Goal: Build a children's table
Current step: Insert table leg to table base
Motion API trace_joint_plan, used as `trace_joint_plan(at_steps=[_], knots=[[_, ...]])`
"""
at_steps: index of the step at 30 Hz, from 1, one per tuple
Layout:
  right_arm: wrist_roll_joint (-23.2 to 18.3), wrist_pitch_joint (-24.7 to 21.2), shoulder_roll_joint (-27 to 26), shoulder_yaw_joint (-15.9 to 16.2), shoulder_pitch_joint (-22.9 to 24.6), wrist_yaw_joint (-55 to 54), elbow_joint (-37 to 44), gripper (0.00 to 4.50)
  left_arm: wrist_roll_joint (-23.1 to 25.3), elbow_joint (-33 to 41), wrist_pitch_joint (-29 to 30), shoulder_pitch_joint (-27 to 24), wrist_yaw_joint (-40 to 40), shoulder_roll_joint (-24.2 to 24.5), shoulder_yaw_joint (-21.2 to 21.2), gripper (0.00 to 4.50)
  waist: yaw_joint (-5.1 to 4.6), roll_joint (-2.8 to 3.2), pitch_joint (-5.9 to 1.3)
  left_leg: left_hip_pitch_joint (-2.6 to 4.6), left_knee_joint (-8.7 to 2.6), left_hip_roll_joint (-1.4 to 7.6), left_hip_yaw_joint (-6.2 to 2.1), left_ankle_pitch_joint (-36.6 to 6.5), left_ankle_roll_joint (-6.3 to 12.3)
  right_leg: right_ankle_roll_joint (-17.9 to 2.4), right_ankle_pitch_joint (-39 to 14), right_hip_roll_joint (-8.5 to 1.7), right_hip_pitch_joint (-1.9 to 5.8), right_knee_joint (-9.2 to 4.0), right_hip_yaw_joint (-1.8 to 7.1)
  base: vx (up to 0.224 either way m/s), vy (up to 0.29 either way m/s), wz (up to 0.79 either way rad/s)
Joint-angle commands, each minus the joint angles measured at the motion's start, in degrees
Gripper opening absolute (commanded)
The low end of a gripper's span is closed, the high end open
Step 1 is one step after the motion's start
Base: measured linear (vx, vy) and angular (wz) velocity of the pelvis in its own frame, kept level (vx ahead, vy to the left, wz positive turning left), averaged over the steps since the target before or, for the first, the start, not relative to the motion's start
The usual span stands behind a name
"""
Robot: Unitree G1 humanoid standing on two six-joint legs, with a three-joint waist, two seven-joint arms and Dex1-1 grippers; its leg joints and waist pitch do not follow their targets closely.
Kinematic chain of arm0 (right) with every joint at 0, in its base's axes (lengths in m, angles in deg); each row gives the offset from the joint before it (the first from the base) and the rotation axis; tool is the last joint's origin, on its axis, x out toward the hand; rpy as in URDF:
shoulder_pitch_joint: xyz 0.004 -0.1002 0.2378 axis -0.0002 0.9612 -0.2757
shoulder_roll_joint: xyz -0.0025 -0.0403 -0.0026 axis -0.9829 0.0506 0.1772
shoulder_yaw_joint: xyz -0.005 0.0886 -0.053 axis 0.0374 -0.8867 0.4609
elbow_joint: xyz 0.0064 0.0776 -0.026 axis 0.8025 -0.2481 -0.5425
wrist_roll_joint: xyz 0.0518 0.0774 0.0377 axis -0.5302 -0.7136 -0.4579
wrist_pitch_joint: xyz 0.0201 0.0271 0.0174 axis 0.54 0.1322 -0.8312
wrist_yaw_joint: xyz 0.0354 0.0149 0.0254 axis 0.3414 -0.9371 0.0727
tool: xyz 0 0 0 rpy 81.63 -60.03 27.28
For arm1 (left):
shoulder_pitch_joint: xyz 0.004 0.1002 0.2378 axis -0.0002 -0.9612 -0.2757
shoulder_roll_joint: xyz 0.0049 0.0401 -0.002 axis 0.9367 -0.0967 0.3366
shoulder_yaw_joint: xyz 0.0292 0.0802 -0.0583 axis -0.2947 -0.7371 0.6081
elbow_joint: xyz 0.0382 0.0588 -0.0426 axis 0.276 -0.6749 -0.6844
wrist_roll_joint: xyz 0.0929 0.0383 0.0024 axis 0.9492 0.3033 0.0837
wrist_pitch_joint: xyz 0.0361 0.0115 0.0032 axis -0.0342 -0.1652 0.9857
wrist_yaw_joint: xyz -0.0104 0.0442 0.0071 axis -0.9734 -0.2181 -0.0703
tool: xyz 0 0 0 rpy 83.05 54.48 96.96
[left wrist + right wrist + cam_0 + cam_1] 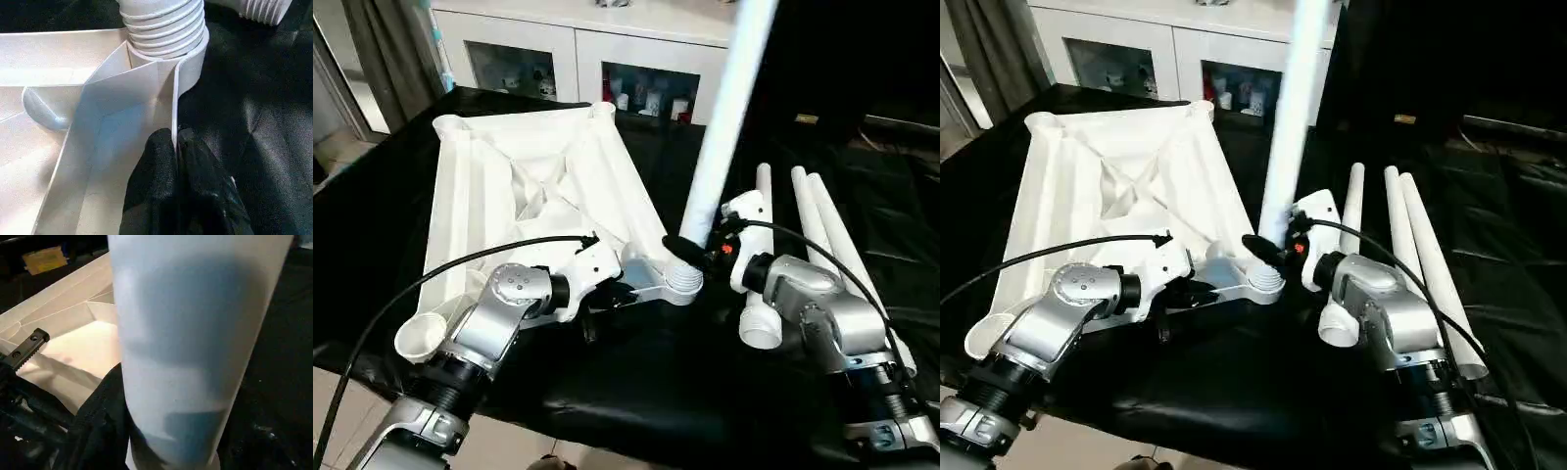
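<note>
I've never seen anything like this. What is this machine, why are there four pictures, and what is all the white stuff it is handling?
It is a humanoid robot with two silver arms, putting together a children's table. Two pictures come from cameras in its head, looking down over its arms. The other two come from a camera on each wrist, hence the close-ups.

On the black-covered surface lies the white table top, upside down, ribs showing. Three loose legs lie to its right.

The left end effector pinches the top's thin edge beside a corner socket. The right end effector grips a fourth leg nearly upright, its threaded end at that socket. A white cabinet stands behind.
</note>
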Motion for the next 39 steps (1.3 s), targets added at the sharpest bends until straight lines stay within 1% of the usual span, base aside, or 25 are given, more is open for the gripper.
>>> trace_joint_plan(at_steps=[1,4,5,9,11,14,15,17,18,19,20,21,24,26,27,28,29,30,31,33,34,35,39], knots=[[1.34,0.42,-0.03,1.35,-0.07,0.48,-2.14,1.9,-0.67,2.71,-0.29,-0.25,-0.53,0.2,0.4,0.0,0.67,-0.57,-4.05,1.3,-3.73,3.47,-0.95,-7.52,2.83,-15.65,-0.71,-3.64,2.63,-3.51,1.55,0.0,0.0,0.0],[1.31,1.2,-0.16,1.15,-0.08,0.97,-3.1,1.9,-0.82,3.05,0.03,-0.31,-0.53,0.23,0.29,0.0,0.67,-0.64,-4.0,1.32,-3.71,3.48,-0.94,-7.81,2.94,-15.84,-1.1,-3.69,2.61,-3.56,1.56,0.0,0.0,0.0],[0.83,1.43,-0.3,0.64,0.21,1.34,-3.27,1.9,-0.85,3.2,0.19,-0.33,-0.54,0.25,0.28,0.0,0.67,-0.65,-3.97,1.32,-3.77,3.5,-0.97,-8.28,2.79,-15.68,-2.08,-3.67,2.62,-3.62,1.54,0.0,0.0,0.0],[-1.13,1.88,-0.79,-1.98,1.9,1.79,-3.16,1.9,-0.78,3.08,0.33,-0.16,-0.72,0.28,0.51,0.0,0.78,-0.53,-4.09,1.34,-3.69,3.53,-1.0,-7.65,3.02,-15.72,-1.04,-3.69,2.66,-3.48,1.57,0.0,0.0,0.0],[-1.74,2.41,-1.05,-3.43,3.29,0.95,-2.83,1.9,-0.82,2.89,0.33,0.0,-0.91,0.25,0.7,0.0,0.9,-0.51,-4.16,1.36,-3.61,3.5,-0.95,-7.08,3.41,-15.99,0.38,-3.64,2.68,-3.39,1.55,0.0,0.0,0.0],[-3.28,2.87,-1.85,-5.61,5.49,-0.19,-1.98,1.9,-0.96,2.55,0.28,0.25,-1.12,0.17,0.94,0.0,0.99,-0.41,-4.2,1.37,-3.63,3.52,-0.97,-7.05,3.57,-16.2,0.77,-3.61,2.66,-3.37,1.51,0.0,0.0,0.0],[-3.47,3.13,-2.02,-5.93,6.05,-0.38,-1.75,1.9,-0.99,2.48,0.27,0.3,-1.15,0.14,0.97,0.0,0.99,-0.41,-4.16,1.37,-3.65,3.53,-0.97,-7.3,3.52,-16.22,0.47,-3.61,2.63,-3.41,1.51,0.0,0.0,0.0],[-3.81,3.84,-2.62,-6.71,7.8,-0.99,-1.0,1.9,-1.07,2.36,0.25,0.41,-1.1,0.13,1.01,0.0,1.1,-0.06,-4.2,1.45,-3.72,3.54,-1.04,-8.42,2.97,-16.13,-0.66,-3.63,2.63,-3.52,1.5,0.0,0.0,0.0],[-3.84,3.88,-2.69,-6.77,7.96,-1.02,-0.91,1.9,-1.08,2.35,0.25,0.42,-1.1,0.13,1.01,0.0,1.1,-0.06,-4.2,1.45,-3.72,3.54,-1.04,-8.42,2.97,-16.13,-0.66,-3.63,2.63,-3.52,1.5,0.0,0.0,0.0],[-3.77,4.45,-3.17,-7.04,9.24,-1.38,-0.21,1.9,-1.09,2.23,0.18,0.53,-1.05,0.16,1.01,0.0,1.19,0.12,-4.18,1.51,-3.8,3.56,-1.05,-9.08,2.53,-15.75,-1.18,-3.56,2.54,-3.63,1.54,0.0,0.0,0.0],[-3.65,4.87,-3.47,-7.08,9.98,-1.54,0.21,1.9,-1.09,2.08,0.09,0.63,-1.02,0.19,1.01,0.0,1.21,0.03,-4.19,1.51,-3.86,3.58,-1.09,-9.25,2.32,-15.76,-1.09,-3.56,2.54,-3.58,1.5,0.0,0.0,0.0],[-3.65,4.88,-3.47,-7.08,9.99,-1.54,0.22,1.9,-1.09,2.08,0.09,0.63,-1.02,0.19,1.01,0.0,1.29,0.27,-4.17,1.52,-3.88,3.56,-1.11,-9.45,2.15,-15.76,-1.18,-3.58,2.5,-3.6,1.51,0.0,0.0,0.0],[-2.19,7.75,-3.85,-6.32,11.95,-2.27,1.48,1.9,-1.02,1.48,-0.21,1.0,-1.05,0.19,0.96,0.0,1.51,0.27,-4.15,1.58,-3.94,3.58,-1.09,-10.19,1.64,-15.34,-1.34,-3.53,2.44,-3.7,1.56,0.0,0.0,0.0],[-0.95,9.91,-4.09,-5.61,13.57,-3.16,2.95,1.9,-0.94,0.95,-0.44,1.35,-0.99,0.15,0.87,0.0,1.7,0.59,-4.18,1.61,-4.01,3.6,-1.15,-10.76,1.06,-14.93,-1.27,-3.49,2.38,-3.74,1.56,0.0,0.0,0.0],[-0.95,9.91,-4.09,-5.61,13.57,-3.16,2.95,1.9,-0.94,0.95,-0.44,1.35,-0.99,0.15,0.87,0.0,1.73,0.49,-4.2,1.61,-4.07,3.57,-1.21,-10.88,0.96,-14.92,-0.9,-3.47,2.48,-3.66,1.52,0.0,0.0,0.0],[-0.37,10.48,-3.99,-5.2,14.04,-3.44,3.53,1.9,-0.84,0.74,-0.57,1.48,-0.92,0.17,0.75,0.0,1.73,0.85,-4.16,1.6,-4.08,3.54,-1.25,-11.09,0.84,-14.91,-1.02,-3.46,2.41,-3.64,1.54,0.0,0.0,0.0],[1.06,10.52,-3.25,-3.76,14.86,-3.5,5.35,1.9,-0.72,0.38,-0.77,1.69,-0.77,0.13,0.51,0.0,1.7,0.89,-4.09,1.64,-4.15,3.5,-1.23,-11.87,0.54,-14.63,-1.62,-3.37,2.36,-3.85,1.55,0.0,0.0,0.0],[1.18,10.52,-3.2,-3.65,14.92,-3.5,5.5,1.9,-0.71,0.35,-0.79,1.7,-0.75,0.12,0.49,0.0,1.7,0.89,-4.09,1.64,-4.15,3.5,-1.23,-11.87,0.54,-14.63,-1.62,-3.37,2.36,-3.85,1.55,0.0,0.0,0.0],[2.62,9.85,-2.1,-2.04,15.3,-3.12,7.08,1.9,-0.53,0.14,-0.98,1.81,-0.64,0.07,0.19,0.0,1.74,0.8,-4.09,1.59,-4.22,3.47,-1.3,-12.41,0.24,-14.24,-2.11,-3.38,2.53,-3.87,1.57,0.0,0.0,0.0],[2.97,9.73,-1.85,-1.66,15.39,-3.0,7.43,1.9,-0.49,0.12,-1.02,1.82,-0.61,0.06,0.11,0.0,1.68,0.79,-4.07,1.62,-4.26,3.49,-1.31,-12.71,0.15,-14.05,-2.31,-3.36,2.49,-3.89,1.58,0.0,0.0,0.0],[3.57,9.22,-1.14,-0.52,15.45,-2.38,8.44,1.9,-0.47,0.14,-1.08,1.76,-0.46,0.04,-0.04,0.0,1.66,0.93,-4.03,1.64,-4.28,3.5,-1.35,-13.51,-0.04,-14.03,-3.31,-3.44,2.45,-4.04,1.62,0.0,0.0,0.0],[3.97,8.7,-0.69,0.15,15.28,-2.24,8.92,1.9,-0.41,0.08,-1.18,1.76,-0.33,0.07,-0.22,0.0,1.65,0.82,-4.07,1.65,-4.27,3.53,-1.35,-13.46,-0.09,-13.95,-3.26,-3.41,2.5,-3.98,1.65,0.0,0.0,0.0],[4.55,8.25,0.04,1.33,14.67,-1.68,9.17,1.9,-0.42,-0.03,-1.34,1.72,-0.13,0.2,-0.43,0.0,1.64,0.89,-4.13,1.61,-4.18,3.52,-1.34,-12.8,0.13,-14.2,-1.88,-3.41,2.46,-3.88,1.65,0.0,0.0,0.0]])
